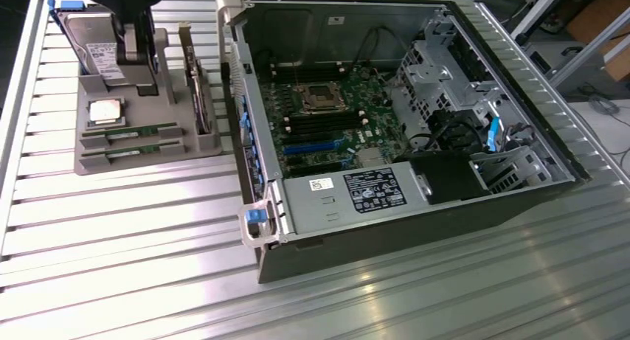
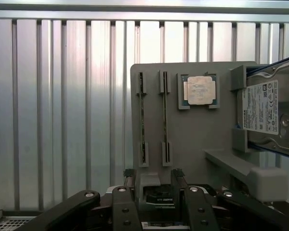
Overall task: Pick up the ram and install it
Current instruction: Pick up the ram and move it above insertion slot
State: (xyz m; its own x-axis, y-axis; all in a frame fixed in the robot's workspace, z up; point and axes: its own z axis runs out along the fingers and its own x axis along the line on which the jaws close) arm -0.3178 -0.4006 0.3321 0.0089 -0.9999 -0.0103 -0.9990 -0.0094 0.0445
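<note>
The computer case [image 1: 394,240] stands well apart from the gripper [image 2: 154,174], which hangs over the grey tray [image 2: 197,134]. Its fingers [image 2: 129,173] stand moderately apart and grip nothing. The hard drive [image 2: 267,110] lies off to one side of them. The ram [image 2: 164,120] and its twin [image 2: 142,120] sit in tray slots ahead of the fingertips — untouched, side by side, roughly in line with the gap.

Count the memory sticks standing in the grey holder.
2. First stick lies beside the square chip; second stick lies parallel, nearer the holder's edge. None looks hidden.
</note>
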